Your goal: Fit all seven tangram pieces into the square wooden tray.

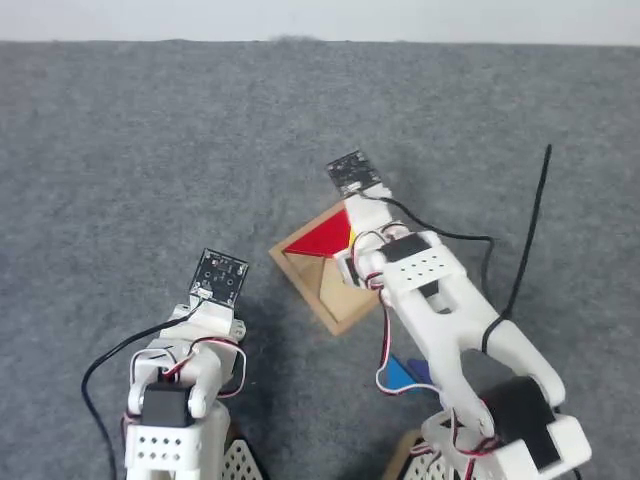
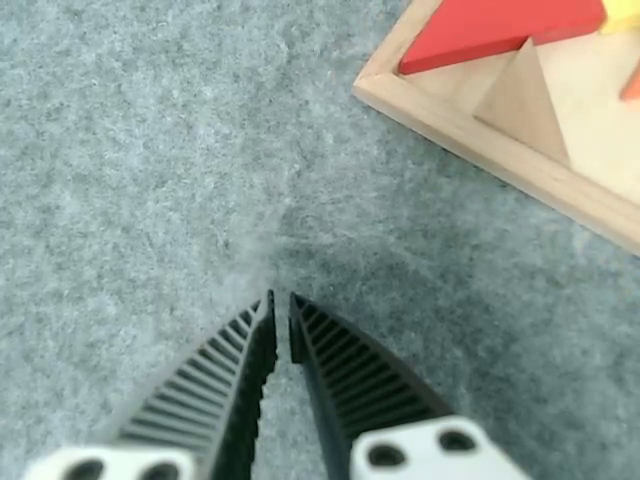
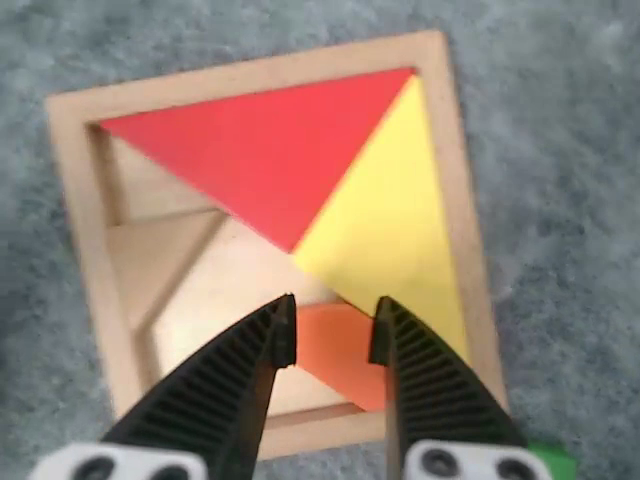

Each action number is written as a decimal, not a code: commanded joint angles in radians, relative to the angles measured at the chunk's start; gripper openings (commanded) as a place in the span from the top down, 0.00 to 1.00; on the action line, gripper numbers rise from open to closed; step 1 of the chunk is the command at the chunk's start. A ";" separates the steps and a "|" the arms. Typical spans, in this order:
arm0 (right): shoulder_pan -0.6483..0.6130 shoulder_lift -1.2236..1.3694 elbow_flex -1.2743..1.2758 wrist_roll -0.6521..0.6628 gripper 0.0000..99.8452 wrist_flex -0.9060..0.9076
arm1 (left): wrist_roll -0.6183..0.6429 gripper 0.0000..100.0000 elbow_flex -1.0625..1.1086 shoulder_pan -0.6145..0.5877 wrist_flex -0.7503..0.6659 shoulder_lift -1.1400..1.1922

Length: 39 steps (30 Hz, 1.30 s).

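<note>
Hangs with right jaws partly open and empty above the orange piece point(image 3: 338, 352) in the tray point(image 3: 72, 200), and with left jaws almost closed, empty, over the worktop point(image 2: 150, 150).

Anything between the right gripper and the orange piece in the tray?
Nothing visible. The right gripper hangs open straight over the orange piece, which lies in the wooden tray beside the yellow triangle.

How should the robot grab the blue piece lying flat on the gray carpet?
The blue piece lies flat, so it is probably best to come from straight above and pinch two opposite thin edges. The side away from the right arm is free. The arm covers the rest, so its full shape is unclear.
</note>
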 commanded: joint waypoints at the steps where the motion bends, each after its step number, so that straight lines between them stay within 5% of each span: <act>1: -0.008 -0.005 -0.026 0.071 0.84 0.018 | -0.006 0.98 -0.010 -0.006 0.003 -0.017; 7: -0.012 0.005 -0.028 0.193 0.84 0.065 | -0.006 0.98 -0.010 -0.005 0.003 -0.017; 16: -0.012 0.007 -0.041 -0.002 0.84 0.051 | -0.006 0.98 -0.010 -0.006 0.003 -0.017; 27: -0.016 0.094 -0.071 -0.018 0.84 0.076 | -0.006 0.98 -0.010 -0.006 0.003 -0.017; 34: -0.051 0.239 -0.215 -0.170 0.84 0.166 | -0.006 0.98 -0.010 -0.006 0.003 -0.017; 39: -0.085 0.277 -0.316 -0.451 0.84 0.275 | -0.006 0.98 -0.010 -0.006 0.003 -0.017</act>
